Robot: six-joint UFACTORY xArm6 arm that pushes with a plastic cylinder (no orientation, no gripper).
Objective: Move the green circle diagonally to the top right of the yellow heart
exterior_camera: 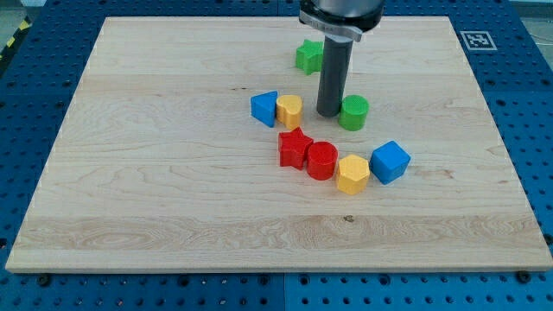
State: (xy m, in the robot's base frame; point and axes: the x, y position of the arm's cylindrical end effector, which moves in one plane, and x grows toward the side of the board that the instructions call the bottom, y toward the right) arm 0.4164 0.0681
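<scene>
The green circle stands on the wooden board a little right of centre, in the upper half. The yellow heart lies to its left, touching a blue triangle. My tip is down on the board between the yellow heart and the green circle, right against the circle's left side. The dark rod rises from there to the view's top.
A green star lies near the view's top behind the rod. Below the heart a red star, a red cylinder, a yellow hexagon and a blue cube form a curved row. The board rests on a blue pegboard.
</scene>
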